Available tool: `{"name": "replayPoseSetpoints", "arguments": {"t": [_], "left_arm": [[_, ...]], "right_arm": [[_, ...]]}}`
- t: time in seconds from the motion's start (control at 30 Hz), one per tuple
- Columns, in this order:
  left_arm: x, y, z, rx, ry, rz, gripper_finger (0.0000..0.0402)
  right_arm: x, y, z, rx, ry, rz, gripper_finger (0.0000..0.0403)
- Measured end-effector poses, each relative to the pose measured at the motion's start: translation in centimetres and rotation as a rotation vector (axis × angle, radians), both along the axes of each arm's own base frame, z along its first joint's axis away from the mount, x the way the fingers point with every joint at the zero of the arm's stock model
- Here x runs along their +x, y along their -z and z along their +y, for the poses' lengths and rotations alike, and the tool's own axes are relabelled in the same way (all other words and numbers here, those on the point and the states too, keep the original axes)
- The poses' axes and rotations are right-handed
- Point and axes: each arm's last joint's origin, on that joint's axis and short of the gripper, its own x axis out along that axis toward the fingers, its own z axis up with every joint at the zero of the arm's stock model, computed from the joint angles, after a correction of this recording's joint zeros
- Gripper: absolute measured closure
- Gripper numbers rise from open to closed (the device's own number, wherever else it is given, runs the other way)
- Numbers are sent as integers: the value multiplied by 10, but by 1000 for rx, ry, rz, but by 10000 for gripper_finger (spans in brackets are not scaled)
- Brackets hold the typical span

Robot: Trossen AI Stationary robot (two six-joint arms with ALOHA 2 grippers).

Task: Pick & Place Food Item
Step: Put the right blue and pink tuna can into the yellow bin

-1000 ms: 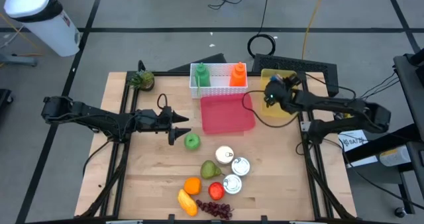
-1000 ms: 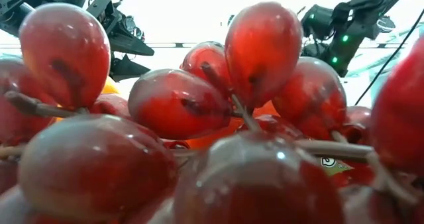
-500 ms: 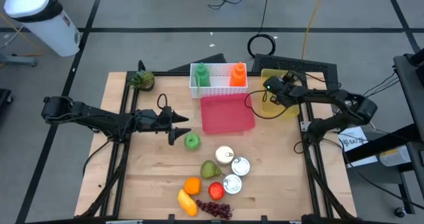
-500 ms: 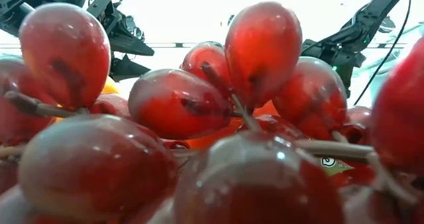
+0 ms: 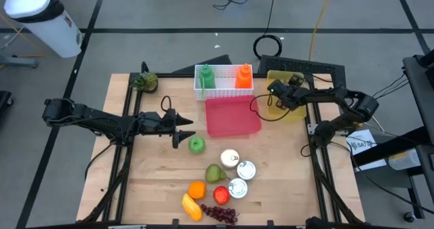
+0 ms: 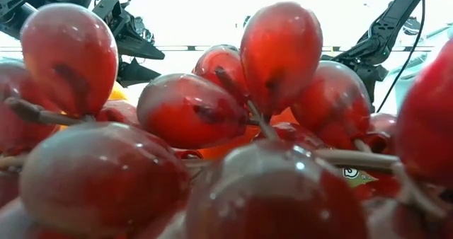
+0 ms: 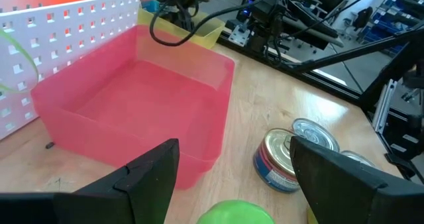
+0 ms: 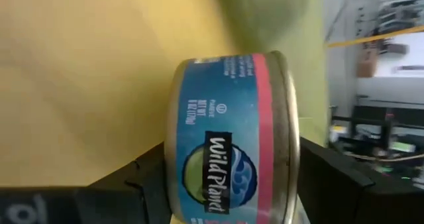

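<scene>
My right gripper point(image 5: 272, 92) is over the yellow bin point(image 5: 293, 110) at the table's far right, opening around a blue and red tuna can point(image 8: 232, 151). My left gripper point(image 5: 183, 133) is open and empty at mid-table, just left of a green apple point(image 5: 196, 144) that rests on the table. In the left wrist view the apple point(image 7: 235, 214) lies between and ahead of the open fingers. The pink bin point(image 5: 232, 115) stands right of my left gripper. My right gripper is letting go of the tuna can, its two flat ends point(image 8: 177, 151) still between its two fingers point(image 8: 142, 177). The can lies on its side across the gap, its label facing the camera, above the yellow bin's floor point(image 8: 79, 65). I cannot tell whether it is lifted clear.
A white basket point(image 5: 224, 88) with a green and an orange bottle stands at the far edge. A pear point(image 5: 215, 173), three cans point(image 5: 237, 171), an orange point(image 5: 196, 189) and red grapes point(image 5: 220, 214) lie near the front edge. The grapes point(image 6: 212, 126) fill the low view.
My right arm has folded: its elbow has drawn in toward the table and risen. Its gripper has stayed over the yellow bin and shifted slightly toward the table's left.
</scene>
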Motion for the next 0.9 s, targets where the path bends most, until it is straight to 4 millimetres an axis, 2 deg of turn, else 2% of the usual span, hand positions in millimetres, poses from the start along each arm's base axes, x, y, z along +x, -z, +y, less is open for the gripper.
{"name": "replayPoseSetpoints", "arguments": {"t": [0.2, 0.6, 0.9], "left_arm": [[0, 0, 0, 0, 0, 0, 100], [0, 0, 0, -1, -1, 0, 101], [0, 0, 0, -3, -1, -1, 101]], "right_arm": [[-2, 0, 5, 87, 25, -137, 150], [-1, -1, 6, 112, 68, -238, 149], [-2, -2, 6, 69, 50, -155, 149]]}}
